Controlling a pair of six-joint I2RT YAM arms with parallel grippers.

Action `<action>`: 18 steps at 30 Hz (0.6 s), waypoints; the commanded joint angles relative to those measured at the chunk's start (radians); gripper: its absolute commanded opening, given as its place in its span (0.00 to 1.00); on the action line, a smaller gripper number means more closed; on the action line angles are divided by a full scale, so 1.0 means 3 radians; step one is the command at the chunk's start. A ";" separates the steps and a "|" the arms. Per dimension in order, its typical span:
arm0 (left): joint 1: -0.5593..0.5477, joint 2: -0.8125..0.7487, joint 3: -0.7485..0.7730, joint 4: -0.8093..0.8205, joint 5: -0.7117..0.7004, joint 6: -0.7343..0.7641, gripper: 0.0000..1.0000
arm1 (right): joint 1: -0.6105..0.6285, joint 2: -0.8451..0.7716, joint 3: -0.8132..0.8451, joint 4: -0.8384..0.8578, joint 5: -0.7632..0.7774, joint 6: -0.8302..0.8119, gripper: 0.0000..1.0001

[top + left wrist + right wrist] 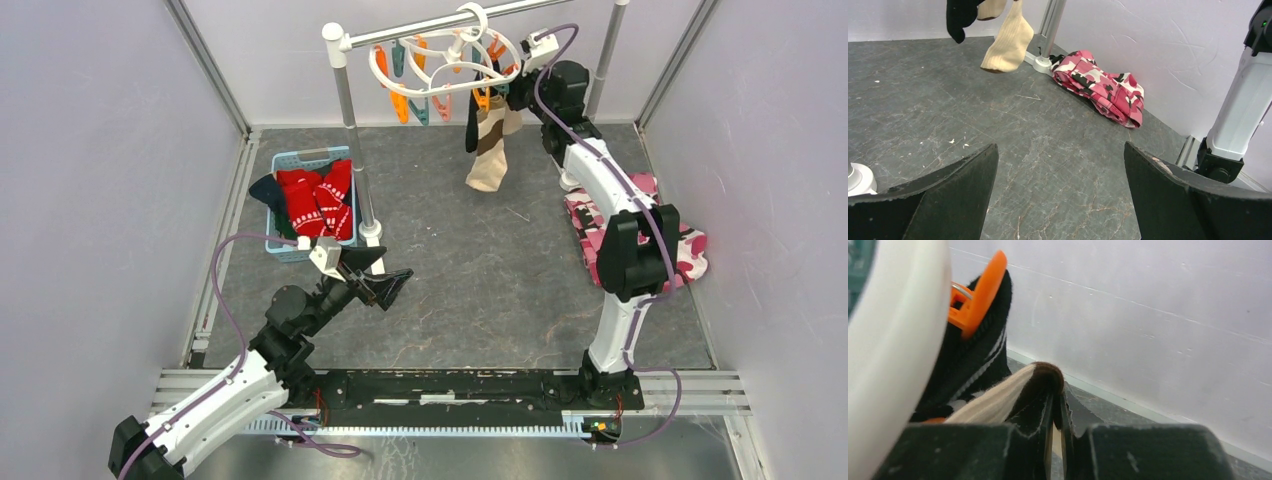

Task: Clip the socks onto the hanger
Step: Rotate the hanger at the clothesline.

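The white ring hanger [445,62] hangs from the silver pole, with orange and teal clips dangling. A dark sock [472,125] hangs from an orange clip [975,295]. A beige sock [490,160] with a brown cuff hangs beside it. My right gripper [517,92] is up at the hanger's right side, shut on the beige sock's cuff [1048,377] next to the white ring [893,340]. My left gripper [388,286] is open and empty, well above the floor [1060,190]. Red patterned socks [315,198] and a dark one [268,190] lie in the basket.
A blue basket [287,249] stands at the left, by the silver rack's upright [350,120] and its foot [372,235]. A pink camouflage cloth [630,225] lies at the right by the wall, also in the left wrist view [1103,85]. Walls enclose the grey floor.
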 commanded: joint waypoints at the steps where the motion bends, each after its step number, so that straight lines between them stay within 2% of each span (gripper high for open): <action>1: -0.0012 -0.0001 0.0065 0.0167 0.0033 -0.0170 1.00 | 0.0061 0.0184 0.0296 -0.0025 0.0223 -0.0031 0.12; 7: -0.0012 0.0063 0.0067 0.0186 0.0017 -0.0175 1.00 | 0.0144 0.0389 0.0518 -0.0080 0.0261 -0.0138 0.14; 11: -0.0011 0.0111 0.0067 0.0204 0.0013 -0.0180 1.00 | 0.0154 0.0380 0.0497 -0.0063 0.0276 -0.0207 0.19; 18: -0.0012 0.0110 0.0035 0.0206 -0.0001 -0.0162 1.00 | 0.0144 -0.0056 -0.0080 0.0112 0.0182 -0.0416 0.34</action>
